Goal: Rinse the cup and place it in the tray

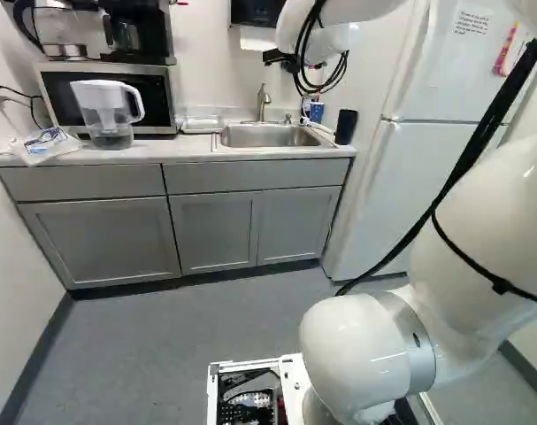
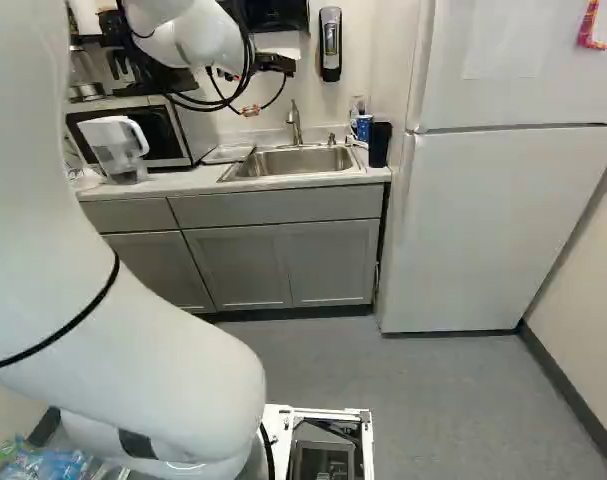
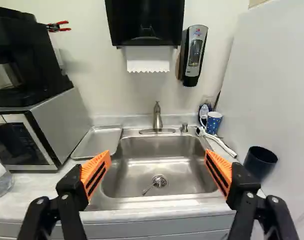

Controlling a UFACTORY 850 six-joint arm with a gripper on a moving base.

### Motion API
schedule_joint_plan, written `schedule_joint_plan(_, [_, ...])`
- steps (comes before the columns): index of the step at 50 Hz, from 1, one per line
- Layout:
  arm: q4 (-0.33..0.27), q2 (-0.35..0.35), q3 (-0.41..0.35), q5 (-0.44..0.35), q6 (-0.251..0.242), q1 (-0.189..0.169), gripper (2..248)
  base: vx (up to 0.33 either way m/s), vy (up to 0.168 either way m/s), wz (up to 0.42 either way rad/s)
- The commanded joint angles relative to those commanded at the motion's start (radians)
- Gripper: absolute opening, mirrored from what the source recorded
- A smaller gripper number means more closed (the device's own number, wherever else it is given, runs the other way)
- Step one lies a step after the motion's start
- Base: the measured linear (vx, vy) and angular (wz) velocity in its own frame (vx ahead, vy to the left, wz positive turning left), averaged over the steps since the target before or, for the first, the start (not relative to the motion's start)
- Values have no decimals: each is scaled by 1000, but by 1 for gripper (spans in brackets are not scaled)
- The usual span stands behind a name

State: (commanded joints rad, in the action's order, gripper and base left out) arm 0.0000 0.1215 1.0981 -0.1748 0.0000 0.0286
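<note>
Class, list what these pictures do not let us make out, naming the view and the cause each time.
- Blue mug, inside bottom: hidden by its wall, wrist view.
- Dark cup, inside bottom: lost in shadow, wrist view.
- Clear item behind the mug, lower part: hidden by the mug, wrist view.
- Refrigerator, top: cut off by the upper edge, both base views.
- Note, wording: too small, left base view.

Bright, even light
Glare lies on the steel sink (image 3: pixel 136 172) and white arm (image 1: pixel 352 341); faint shadow softens the wall (image 3: pixel 89 32) beside the coffee maker (image 3: pixel 29 55).
</note>
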Motion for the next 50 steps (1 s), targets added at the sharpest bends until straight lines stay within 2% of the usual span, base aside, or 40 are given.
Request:
schedule_joint_plan(29, [0, 0, 0, 0, 0, 0, 247, 4, 0, 0])
schedule_joint_plan(50, [0, 0, 0, 0, 0, 0, 247, 79, 0, -9])
